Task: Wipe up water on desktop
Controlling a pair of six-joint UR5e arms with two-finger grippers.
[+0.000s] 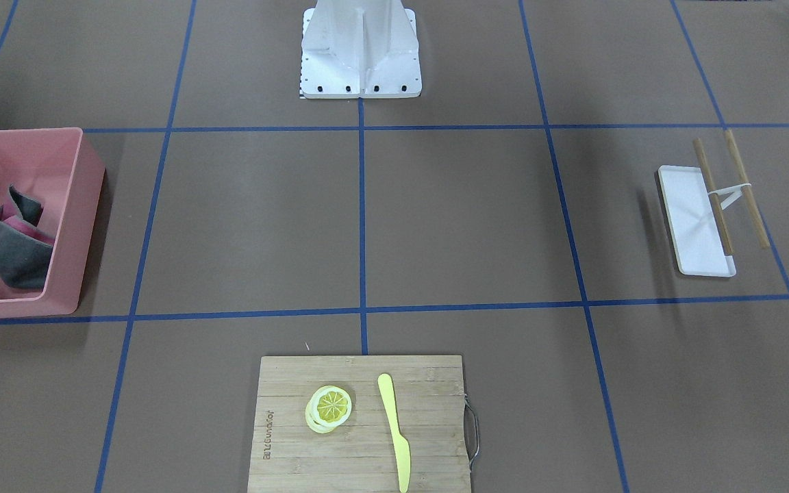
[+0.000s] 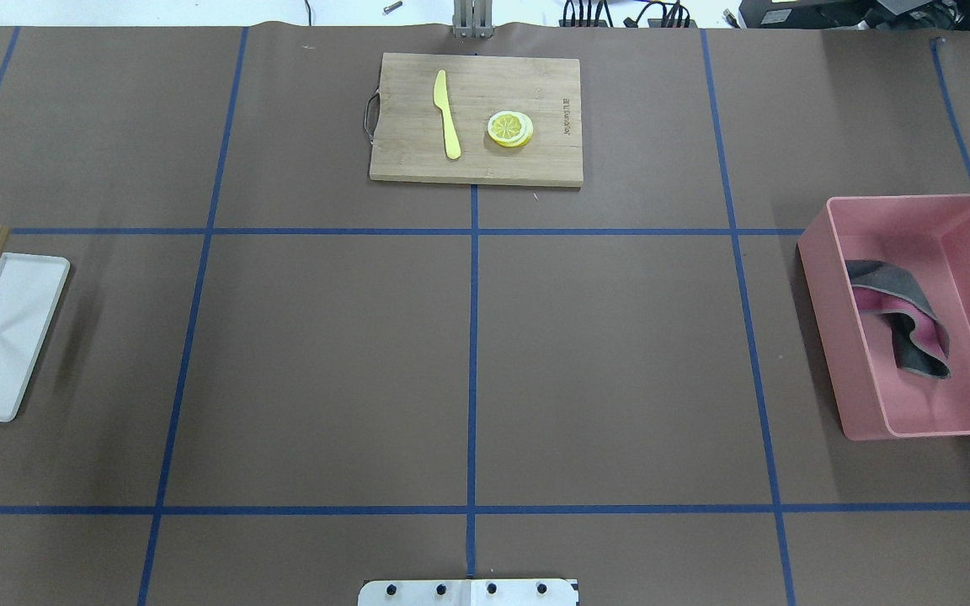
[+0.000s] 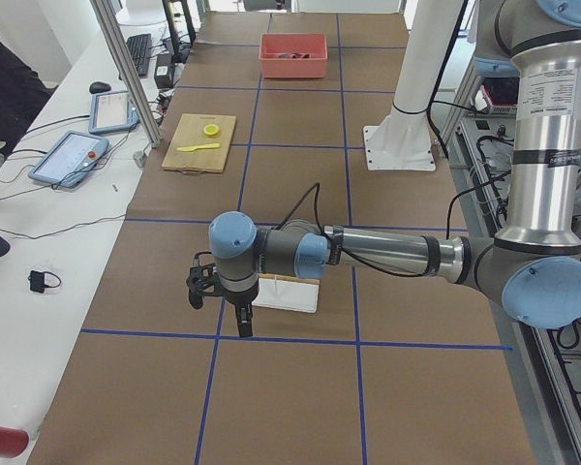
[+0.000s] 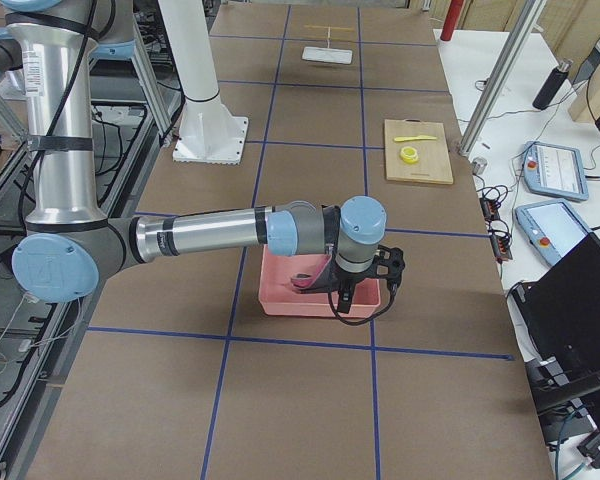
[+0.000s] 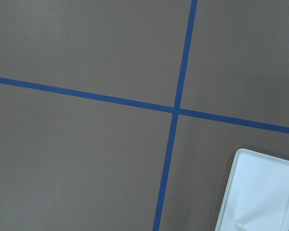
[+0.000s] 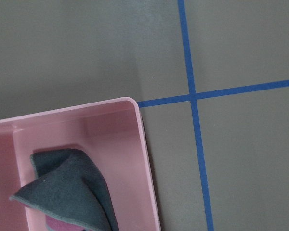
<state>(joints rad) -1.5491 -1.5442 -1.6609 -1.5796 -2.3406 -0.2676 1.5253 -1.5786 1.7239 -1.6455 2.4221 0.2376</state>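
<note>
My right fingers (image 4: 342, 298) point down over the pink bin (image 4: 300, 306); seen only from the table's end, I cannot tell whether they are apart or together; the grey-and-pink cloth (image 6: 72, 192) lies crumpled inside that bin, low and to the left in my right wrist view and tucked near the bin's corner, so I judge it sits a little inward from the fingers, not straight under them; its heap runs roughly along the bin's length; my left fingers (image 3: 243, 327) hang at the opposite end just beside the white tray (image 3: 289, 294), their state equally unreadable, well apart from the cloth; so the right arm is plainly the nearer one; the brown tabletop (image 2: 603, 362) spreads between both arms, and I can make out no wet patch on it
</note>
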